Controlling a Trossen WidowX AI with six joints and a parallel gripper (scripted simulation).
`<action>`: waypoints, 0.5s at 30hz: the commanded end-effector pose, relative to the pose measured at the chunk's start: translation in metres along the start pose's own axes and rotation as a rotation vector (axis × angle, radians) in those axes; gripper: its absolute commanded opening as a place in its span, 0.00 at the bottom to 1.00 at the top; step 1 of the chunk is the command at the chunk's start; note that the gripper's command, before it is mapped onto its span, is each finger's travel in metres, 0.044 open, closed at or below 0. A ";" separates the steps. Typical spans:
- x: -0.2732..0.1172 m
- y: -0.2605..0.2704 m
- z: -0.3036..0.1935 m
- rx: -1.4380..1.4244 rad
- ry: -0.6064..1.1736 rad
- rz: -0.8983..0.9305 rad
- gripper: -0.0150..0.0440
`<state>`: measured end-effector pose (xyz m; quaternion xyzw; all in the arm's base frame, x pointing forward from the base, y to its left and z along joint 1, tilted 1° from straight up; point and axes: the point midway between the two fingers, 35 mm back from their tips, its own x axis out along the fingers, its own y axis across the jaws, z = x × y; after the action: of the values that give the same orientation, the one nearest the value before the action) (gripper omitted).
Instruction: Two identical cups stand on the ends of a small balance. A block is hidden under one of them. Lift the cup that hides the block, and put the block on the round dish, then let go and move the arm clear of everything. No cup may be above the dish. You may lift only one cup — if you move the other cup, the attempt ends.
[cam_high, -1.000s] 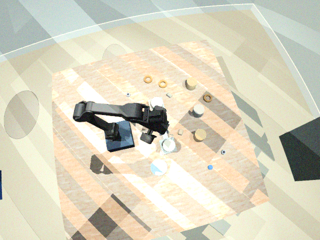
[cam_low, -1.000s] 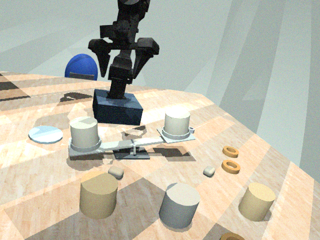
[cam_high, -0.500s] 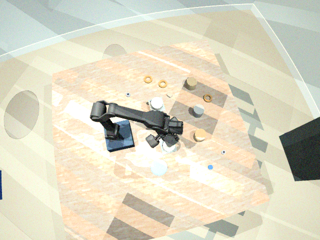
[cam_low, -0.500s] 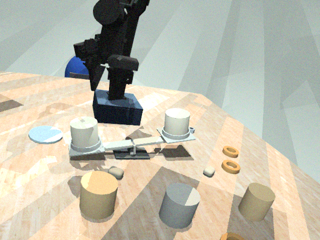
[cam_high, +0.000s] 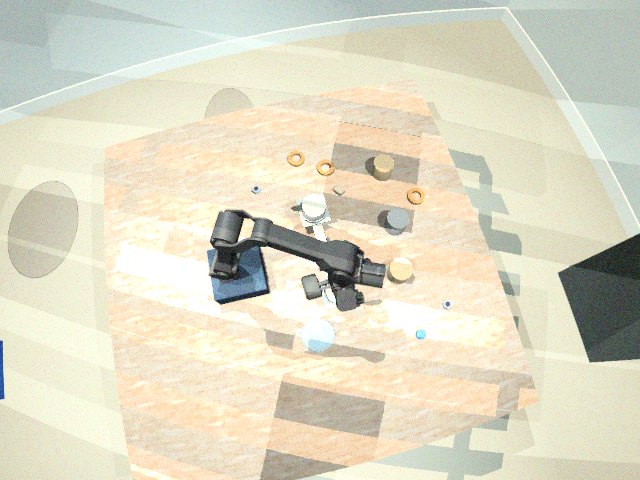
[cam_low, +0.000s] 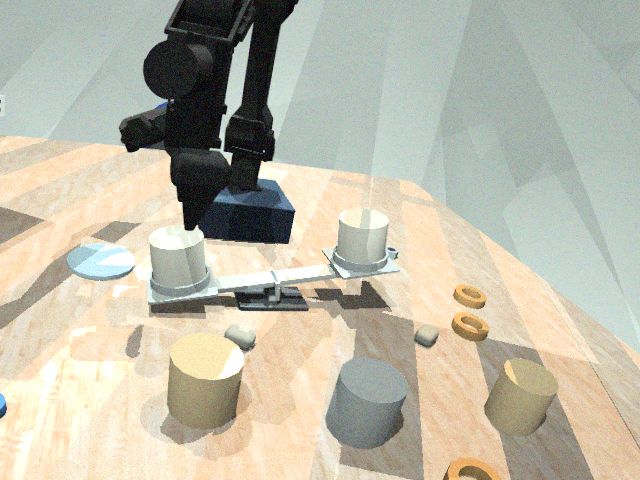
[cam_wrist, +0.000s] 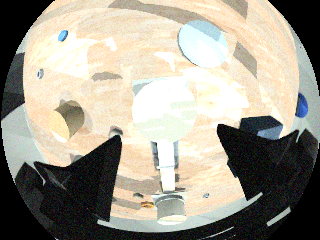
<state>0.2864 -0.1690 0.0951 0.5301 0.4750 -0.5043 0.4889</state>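
Observation:
The small balance (cam_low: 248, 280) (cam_high: 321, 235) (cam_wrist: 165, 167) carries two identical cream cups. In the exterior view the left cup (cam_low: 175, 258) (cam_wrist: 162, 110) sits on the lower end and the right cup (cam_low: 362, 235) (cam_high: 313, 206) (cam_wrist: 170, 206) on the higher end. My gripper (cam_low: 191, 219) (cam_high: 329, 292) (cam_wrist: 170, 134) is open and empty. It hangs just above the left cup, a finger on either side in the wrist view. The arm hides that cup in the top view. The round light-blue dish (cam_low: 100, 260) (cam_high: 317, 334) (cam_wrist: 202, 44) lies beyond that cup. No block shows.
In front of the balance stand two tan cylinders (cam_low: 205, 379) (cam_low: 521, 395) and a grey cylinder (cam_low: 368, 400). Orange rings (cam_low: 469, 296) (cam_low: 469, 325), two pebbles (cam_low: 240, 335) (cam_low: 426, 334) and a small blue disc (cam_high: 420, 334) lie about. The arm's blue base block (cam_low: 248, 211) stands behind the balance.

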 end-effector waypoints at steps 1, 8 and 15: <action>0.004 0.002 0.002 0.016 -0.005 0.000 1.00; 0.014 0.002 0.002 0.016 -0.005 0.000 1.00; 0.025 0.002 0.003 0.016 -0.005 0.000 1.00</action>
<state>0.2913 -0.1724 0.0781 0.5338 0.4676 -0.5055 0.4908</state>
